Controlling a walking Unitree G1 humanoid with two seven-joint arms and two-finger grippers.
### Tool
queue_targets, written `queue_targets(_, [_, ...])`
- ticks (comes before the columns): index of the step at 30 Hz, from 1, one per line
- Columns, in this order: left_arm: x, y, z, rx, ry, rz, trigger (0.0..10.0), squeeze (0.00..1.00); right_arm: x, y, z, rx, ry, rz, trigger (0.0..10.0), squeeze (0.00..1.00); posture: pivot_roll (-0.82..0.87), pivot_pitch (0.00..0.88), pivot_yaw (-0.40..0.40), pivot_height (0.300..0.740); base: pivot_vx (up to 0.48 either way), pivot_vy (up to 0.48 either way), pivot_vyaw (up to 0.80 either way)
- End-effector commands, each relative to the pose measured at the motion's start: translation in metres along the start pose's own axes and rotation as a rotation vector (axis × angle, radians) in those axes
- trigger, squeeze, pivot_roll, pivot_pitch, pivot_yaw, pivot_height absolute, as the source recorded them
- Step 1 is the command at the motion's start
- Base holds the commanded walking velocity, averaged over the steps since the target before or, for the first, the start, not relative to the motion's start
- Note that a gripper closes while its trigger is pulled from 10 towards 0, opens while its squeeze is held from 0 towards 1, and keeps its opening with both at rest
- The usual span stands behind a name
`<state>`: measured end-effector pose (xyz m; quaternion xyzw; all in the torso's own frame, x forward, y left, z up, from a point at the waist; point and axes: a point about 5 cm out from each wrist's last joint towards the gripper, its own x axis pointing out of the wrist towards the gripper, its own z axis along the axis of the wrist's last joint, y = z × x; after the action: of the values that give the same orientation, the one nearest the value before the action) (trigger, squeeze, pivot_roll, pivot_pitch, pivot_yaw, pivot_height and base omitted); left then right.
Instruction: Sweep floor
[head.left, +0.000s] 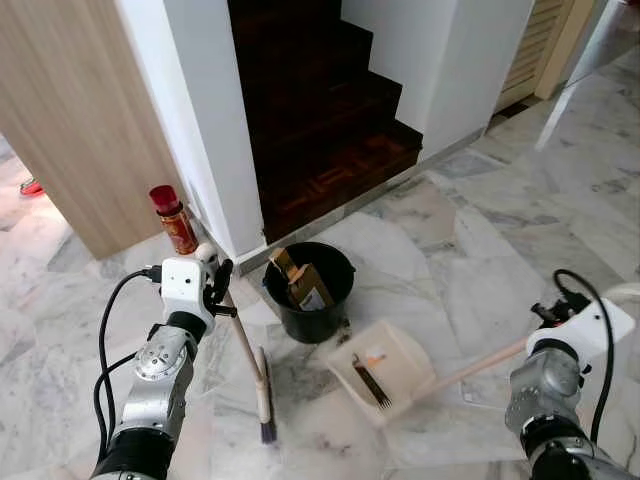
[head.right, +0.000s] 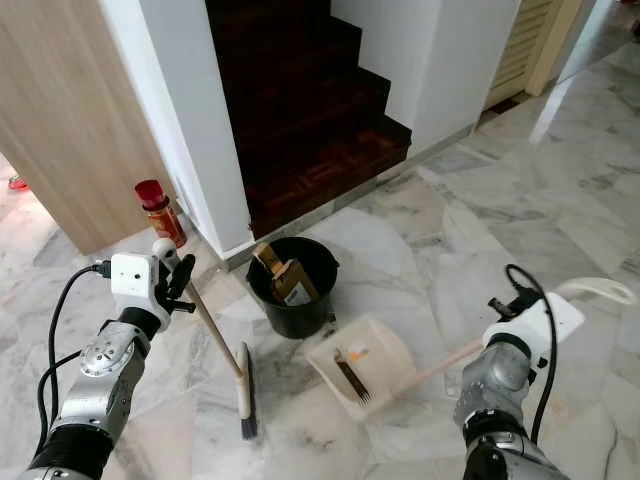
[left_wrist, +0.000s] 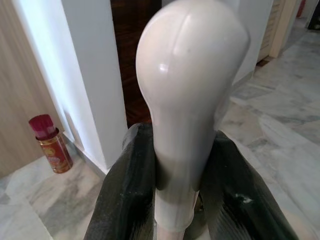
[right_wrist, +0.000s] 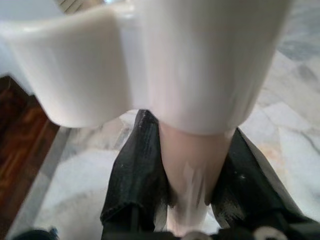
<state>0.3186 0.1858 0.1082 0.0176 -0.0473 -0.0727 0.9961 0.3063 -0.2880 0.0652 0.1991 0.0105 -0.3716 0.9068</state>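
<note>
The broom (head.left: 258, 375) stands on the marble floor (head.left: 470, 250) with its dark bristles down, just beside the black bucket (head.left: 310, 292), its pale handle leaning up toward the robot's left side. And there's the left gripper (left_wrist: 175, 200), both black fingers clamped around the handle just below its rounded cap, a firm hold by the look of the wrist view. Over on the right, the cream dustpan (head.left: 385, 372) lies on the floor near the bucket with a few bits of debris on its tray, and its long handle runs back to the right gripper (right_wrist: 187, 192), whose fingers are closed on the shaft under the wide grip piece. Behind it all, dark wooden stairs (head.left: 320, 120) rise between white walls, and a red-capped can (head.left: 174, 219) stands by the wall's corner. To do this well, I'd say keep the pan's lip flat on the marble and steady, then draw the bristles in short, low strokes toward the open mouth. Lift the lip or swing wide and the scraps could skid underneath or scatter toward the bucket.
</note>
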Motion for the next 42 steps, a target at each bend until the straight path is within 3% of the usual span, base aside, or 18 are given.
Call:
queue_targets(1, [0.002,0.003,0.009,0.008,-0.044,0.01,10.0,0.0,0.006,0.013,0.019,0.061,-0.073,0.016,10.0,0.0,0.05,0.064,0.016,0.74,0.0,0.0,0.0])
queue_targets(9, [0.002,0.003,0.01,0.006,-0.046,0.011,10.0,0.0,0.01,0.03,0.039,0.07,-0.163,0.053,10.0,0.0,0.05,0.067,0.015,0.74,0.0,0.0,0.0])
queue_targets(15, [0.002,0.002,0.009,0.004,-0.045,0.012,10.0,0.0,0.013,0.032,0.051,0.097,-0.203,0.047,10.0,0.0,0.05,0.069,0.012,0.74,0.0,0.0,0.0])
queue_targets(29, [0.002,0.002,0.009,0.001,-0.045,0.012,10.0,0.0,0.023,0.012,0.074,0.1,-0.272,-0.027,10.0,0.0,0.04,0.069,0.012,0.74,0.0,0.0,0.0])
queue_targets(35, [0.003,0.001,0.009,0.001,-0.045,0.01,10.0,0.0,0.024,0.014,0.078,0.111,-0.283,-0.019,10.0,0.0,0.04,0.067,0.013,0.74,0.0,0.0,0.0])
queue_targets(39, [0.003,0.001,0.009,0.001,-0.046,0.011,10.0,0.0,0.023,0.026,0.079,0.128,-0.282,0.049,10.0,0.0,0.04,0.067,0.013,0.74,0.0,0.0,0.0])
queue_targets(40, [0.003,0.002,0.01,0.002,-0.047,0.013,10.0,0.0,0.018,0.049,0.078,0.121,-0.285,0.184,10.0,0.0,0.05,0.067,0.012,0.74,0.0,0.0,0.0])
queue_targets(41, [0.003,0.002,0.01,0.002,-0.047,0.013,10.0,0.0,0.018,0.049,0.078,0.121,-0.285,0.184,10.0,0.0,0.05,0.067,0.012,0.74,0.0,0.0,0.0])
queue_targets(42, [0.003,0.003,0.01,0.004,-0.049,0.015,10.0,0.0,0.011,0.07,0.076,0.112,-0.291,0.296,10.0,0.0,0.05,0.067,0.012,0.74,0.0,0.0,0.0])
